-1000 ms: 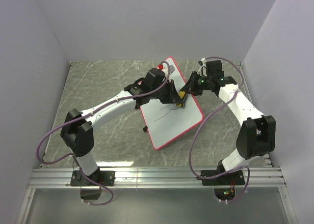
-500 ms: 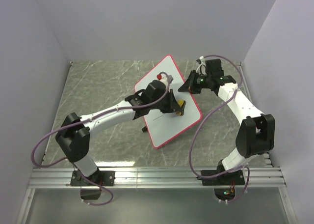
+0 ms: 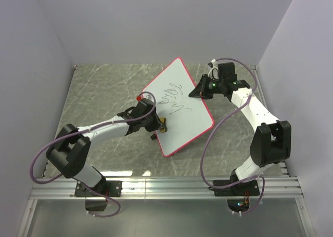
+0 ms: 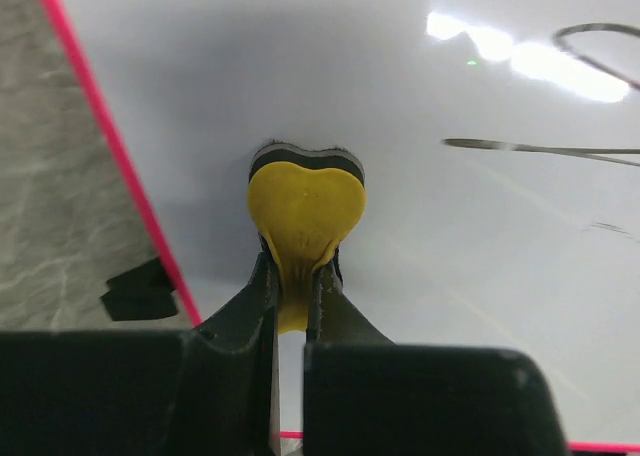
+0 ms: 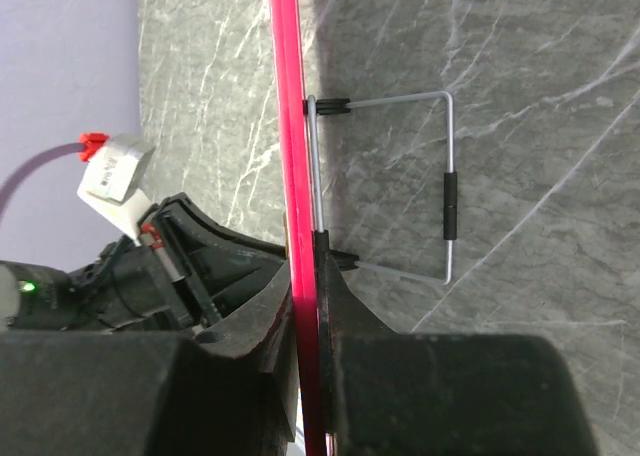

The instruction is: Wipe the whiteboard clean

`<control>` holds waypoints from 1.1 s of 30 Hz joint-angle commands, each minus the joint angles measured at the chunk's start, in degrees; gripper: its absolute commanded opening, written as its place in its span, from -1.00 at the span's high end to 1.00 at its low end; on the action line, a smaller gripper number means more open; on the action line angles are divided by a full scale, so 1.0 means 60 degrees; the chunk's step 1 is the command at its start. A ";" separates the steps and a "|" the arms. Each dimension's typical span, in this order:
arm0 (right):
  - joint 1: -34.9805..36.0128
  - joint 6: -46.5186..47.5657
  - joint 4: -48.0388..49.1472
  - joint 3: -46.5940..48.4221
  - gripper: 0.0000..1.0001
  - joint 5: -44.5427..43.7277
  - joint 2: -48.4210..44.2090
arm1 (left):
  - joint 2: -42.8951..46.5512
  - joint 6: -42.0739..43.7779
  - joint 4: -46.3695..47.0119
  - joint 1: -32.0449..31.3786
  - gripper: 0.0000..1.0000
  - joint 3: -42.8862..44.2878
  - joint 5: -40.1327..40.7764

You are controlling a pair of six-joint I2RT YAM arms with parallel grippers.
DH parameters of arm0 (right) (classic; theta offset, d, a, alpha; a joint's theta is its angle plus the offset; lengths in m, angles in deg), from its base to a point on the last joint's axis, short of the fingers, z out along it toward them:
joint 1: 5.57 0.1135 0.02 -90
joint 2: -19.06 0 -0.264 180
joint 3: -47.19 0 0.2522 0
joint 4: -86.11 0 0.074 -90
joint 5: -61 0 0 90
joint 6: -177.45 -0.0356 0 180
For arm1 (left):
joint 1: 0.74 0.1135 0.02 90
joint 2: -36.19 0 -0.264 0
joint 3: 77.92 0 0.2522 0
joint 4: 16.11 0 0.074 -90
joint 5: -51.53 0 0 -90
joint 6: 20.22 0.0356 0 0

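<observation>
On the counter (image 3: 104, 91), our left claw (image 3: 162, 124), squeezing the eraser (image 4: 305, 201), slid toward the left edge. Our right claw (image 3: 195, 93) pinches the board (image 3: 190, 120). Scribbles (image 3: 174, 97) remain.

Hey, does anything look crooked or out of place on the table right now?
The whiteboard sits skewed, its corners pointing diagonally across the table, with the right gripper clamping its right edge. Black scribbles mark its far half.

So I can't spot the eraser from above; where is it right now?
The yellow eraser is pinched in the left gripper, over the left part of the whiteboard near its pink edge. In the wrist view, the black scribbles lie off to its right.
</observation>
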 commanded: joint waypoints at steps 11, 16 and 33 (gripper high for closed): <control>0.0276 -0.0436 -0.0271 -0.0283 1.00 -0.0322 -0.0404 | -0.0563 0.0245 -0.0819 0.0146 0.99 -0.0949 0.0325; 0.0305 -0.0407 -0.0315 -0.0371 1.00 -0.0365 -0.0448 | -0.0751 0.0716 -0.1155 -0.0600 0.99 0.0882 0.0107; 0.0378 -0.0231 -0.0417 -0.0634 1.00 -0.0512 -0.0448 | -0.3844 0.1654 -0.2387 -0.2330 0.99 0.7961 -0.2371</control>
